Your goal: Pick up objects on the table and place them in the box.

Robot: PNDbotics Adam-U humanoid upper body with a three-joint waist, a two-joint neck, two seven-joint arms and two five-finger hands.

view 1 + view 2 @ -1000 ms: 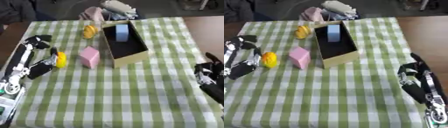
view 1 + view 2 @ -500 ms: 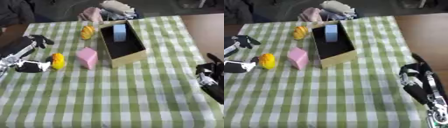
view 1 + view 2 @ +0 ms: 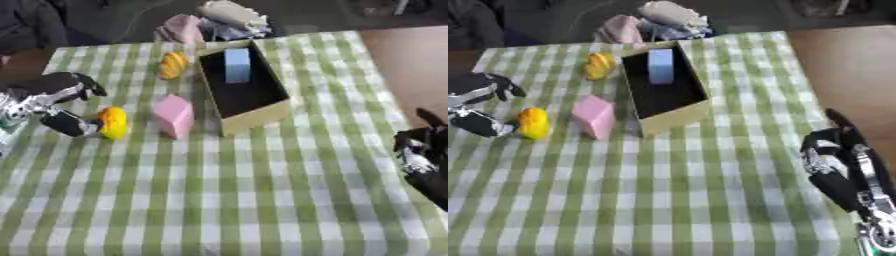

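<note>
Checked table (image 3: 262, 200), left hand (image 3: 52, 102) cropped, blurry

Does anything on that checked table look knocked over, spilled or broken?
Nothing stands out. The box sits upright with a blue block inside; the pink block and two yellow objects lie intact on the cloth.

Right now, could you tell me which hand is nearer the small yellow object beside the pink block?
Left. The left hand is right beside the yellow object; the right hand is far across the table.
</note>
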